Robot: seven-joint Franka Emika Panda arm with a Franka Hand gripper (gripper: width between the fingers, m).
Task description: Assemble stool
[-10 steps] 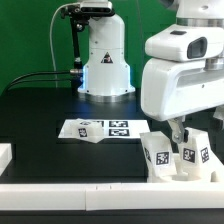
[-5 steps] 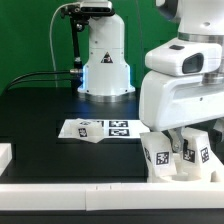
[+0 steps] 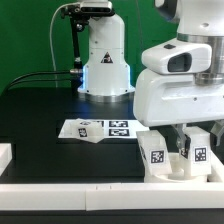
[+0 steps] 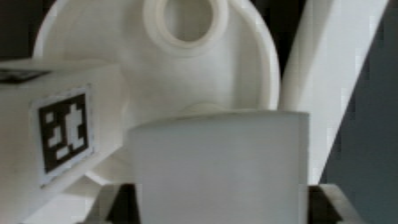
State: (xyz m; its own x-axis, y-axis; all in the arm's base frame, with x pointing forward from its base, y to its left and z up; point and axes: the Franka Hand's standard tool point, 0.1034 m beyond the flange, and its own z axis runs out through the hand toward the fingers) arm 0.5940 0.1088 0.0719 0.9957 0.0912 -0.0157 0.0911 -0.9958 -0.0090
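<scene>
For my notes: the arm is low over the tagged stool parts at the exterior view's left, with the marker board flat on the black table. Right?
Not the left: the exterior view shows the stool parts and the arm over them at its right. The marker board lies flat on the black table.

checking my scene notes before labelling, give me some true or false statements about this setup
1. The marker board lies flat on the table. True.
2. The gripper hangs high, far from every part. False: it is down among the tagged stool parts beside the white rail.
3. In the wrist view the seat shows a round opening. True.
4. The table top is white. False: it is black.
</scene>
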